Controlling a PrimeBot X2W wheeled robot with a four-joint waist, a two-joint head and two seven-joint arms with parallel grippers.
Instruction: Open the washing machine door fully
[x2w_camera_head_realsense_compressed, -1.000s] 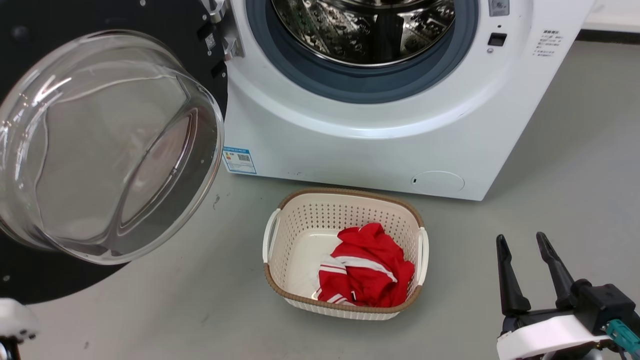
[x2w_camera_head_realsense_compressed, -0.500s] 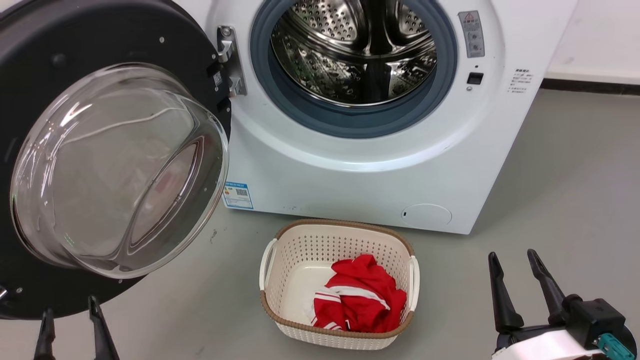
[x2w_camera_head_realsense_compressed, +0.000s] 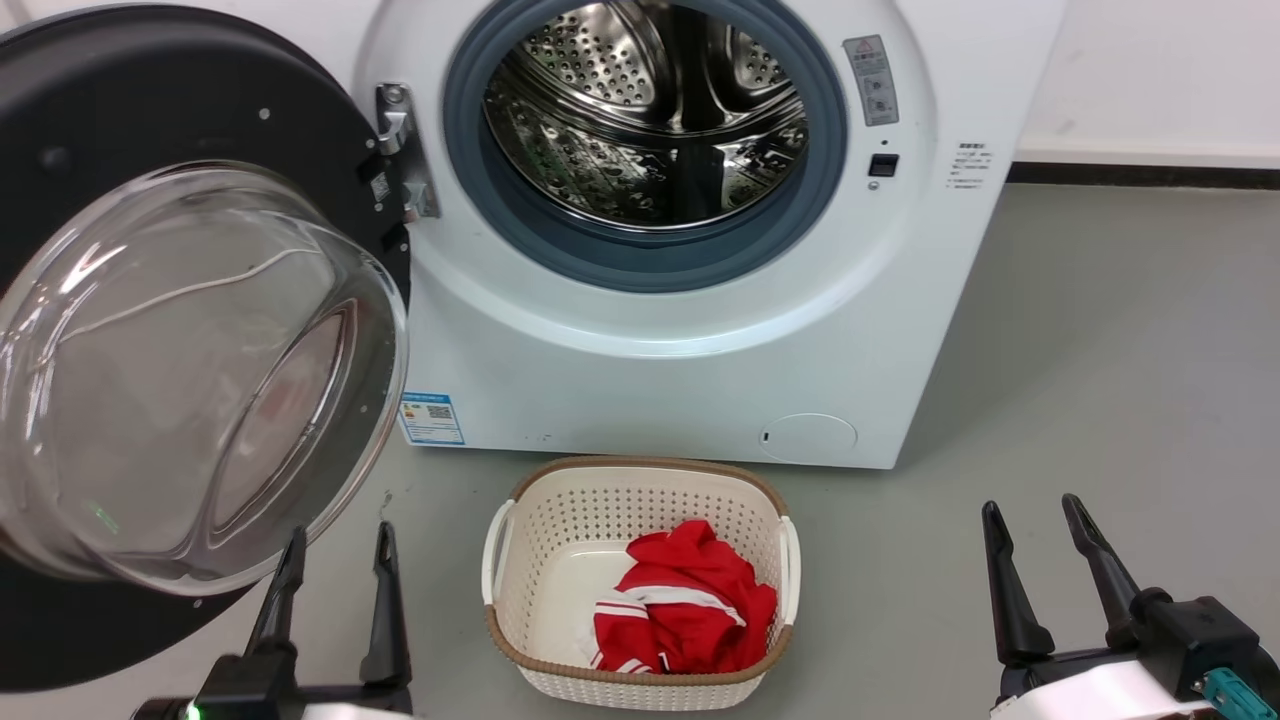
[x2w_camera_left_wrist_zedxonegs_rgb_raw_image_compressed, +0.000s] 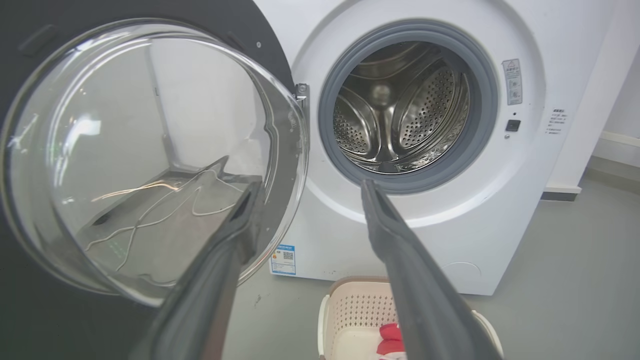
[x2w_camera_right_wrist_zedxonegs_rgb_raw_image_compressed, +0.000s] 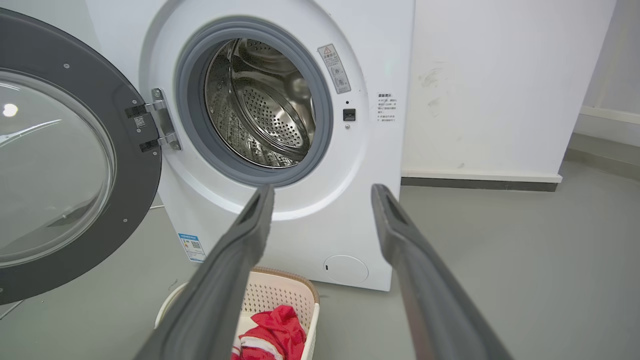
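Seemingly little of the job remains. The washing machine (x2w_camera_head_realsense_compressed: 680, 340) stands with its drum (x2w_camera_head_realsense_compressed: 650, 110) exposed. The washing machine door (x2w_camera_head_realsense_compressed: 150, 100) hangs swung wide to the left of the machine, hinged at the left edge of the machine's opening, with its glass bowl (x2w_camera_head_realsense_compressed: 180, 380) bulging outward. If any swing is left, a good push would land on the black rim far from the hinge (x2w_camera_head_realsense_compressed: 400, 150) and press back toward the machine's left side. It should never land on the glass, which is likely slippery.

A perforated laundry basket (x2w_camera_head_realsense_compressed: 520, 560) sits just in front of the machine, holding a red-and-white garment (x2w_camera_head_realsense_compressed: 680, 610). By the look of it, the basket lies outside the door's arc.

The left gripper (x2w_camera_head_realsense_compressed: 339, 532) hovers before the machine's lower left corner, just below the bowl, its 2 fingers spread and empty. The right gripper (x2w_camera_head_realsense_compressed: 1031, 504), its 2 fingers parted and holding nothing, sits off the machine's front right corner, well apart from the door.
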